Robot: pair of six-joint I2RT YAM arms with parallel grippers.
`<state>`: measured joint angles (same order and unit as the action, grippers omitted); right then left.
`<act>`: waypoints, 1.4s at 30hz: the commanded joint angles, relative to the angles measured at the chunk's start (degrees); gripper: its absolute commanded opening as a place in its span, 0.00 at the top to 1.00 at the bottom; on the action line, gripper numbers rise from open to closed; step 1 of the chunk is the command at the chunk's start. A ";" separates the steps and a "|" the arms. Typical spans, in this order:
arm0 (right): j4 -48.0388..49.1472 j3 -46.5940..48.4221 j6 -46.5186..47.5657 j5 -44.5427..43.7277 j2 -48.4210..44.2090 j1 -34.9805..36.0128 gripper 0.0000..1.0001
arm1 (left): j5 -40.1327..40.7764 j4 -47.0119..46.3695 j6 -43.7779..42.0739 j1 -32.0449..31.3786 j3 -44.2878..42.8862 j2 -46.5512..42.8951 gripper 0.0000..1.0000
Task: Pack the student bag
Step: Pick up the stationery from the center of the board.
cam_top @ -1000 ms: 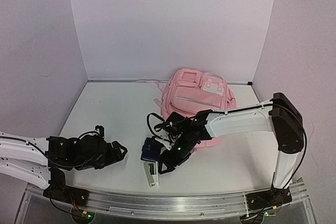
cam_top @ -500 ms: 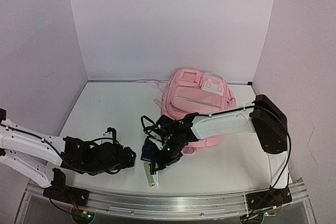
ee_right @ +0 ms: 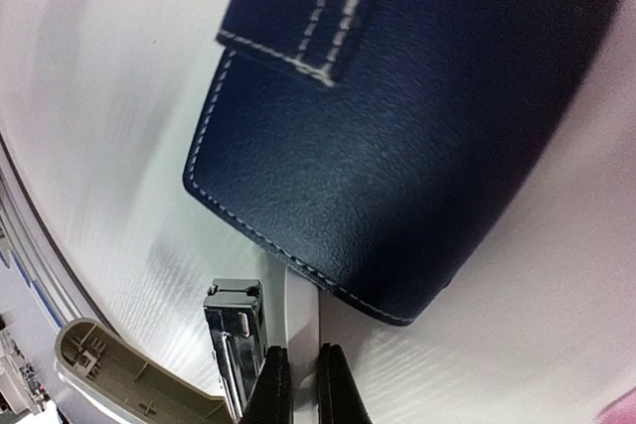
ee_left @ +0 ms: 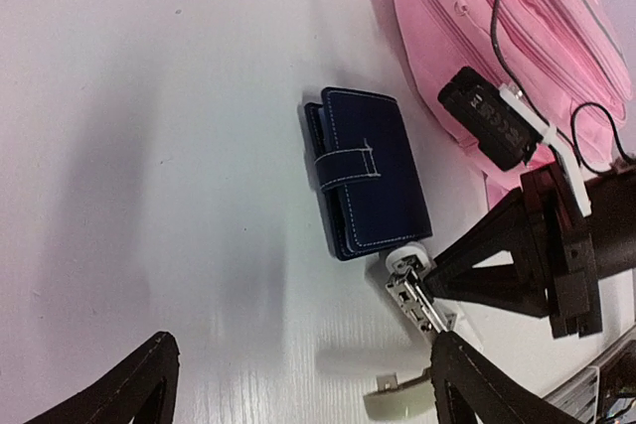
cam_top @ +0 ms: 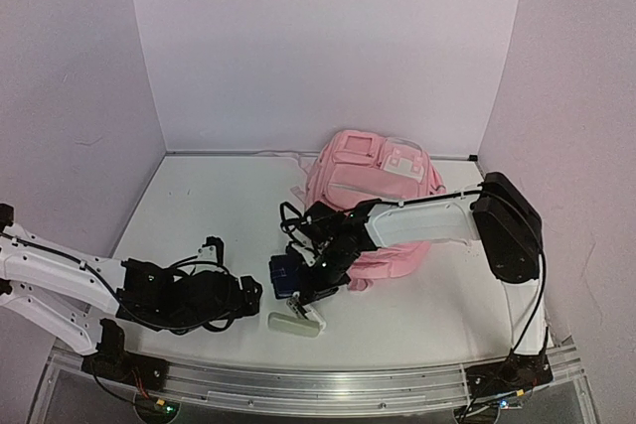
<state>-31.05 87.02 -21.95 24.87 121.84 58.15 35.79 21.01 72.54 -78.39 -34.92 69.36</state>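
The student bag [cam_top: 383, 196], a pink backpack, lies at the back right of the table and fills the top right of the left wrist view [ee_left: 477, 27]. A navy wallet [cam_top: 286, 272] [ee_left: 370, 174] [ee_right: 417, 116] with a strap lies in front of it. Just nearer is a pale stapler [cam_top: 296, 322] [ee_left: 417, 297] [ee_right: 231, 340], hinged apart with its metal magazine bare. My right gripper [cam_top: 306, 300] [ee_right: 303, 389] is shut on the stapler's thin white base plate. To the stapler's left, my left gripper [cam_top: 250, 293] [ee_left: 303, 350] stands open, holding nothing.
White walls close the table in on the left, back and right. A metal rail [cam_top: 318, 379] runs along the near edge. The bag's pale strap [cam_top: 297, 193] trails left of it. My right arm [cam_top: 437, 220] reaches across the bag's front.
My right gripper has shut on the stapler, which has hinged apart and swung crosswise. My left arm has slid right towards it, jaws opening wider.
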 commanded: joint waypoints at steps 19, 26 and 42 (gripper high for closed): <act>-2.65 17.82 1.44 -8.13 -15.76 -10.34 1.00 | -6.70 -28.47 -37.13 1.90 -15.16 3.93 0.09; -3.38 16.60 4.21 -10.56 -18.21 -10.38 1.00 | -15.59 -31.78 -24.52 12.93 -15.93 4.12 0.21; -3.49 15.34 4.28 -8.83 -19.71 -10.34 1.00 | -31.92 -39.16 -21.74 20.04 -18.85 12.29 0.40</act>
<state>-35.66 102.42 -18.06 14.93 105.54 47.70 8.69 -13.39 49.48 -59.81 -52.12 79.90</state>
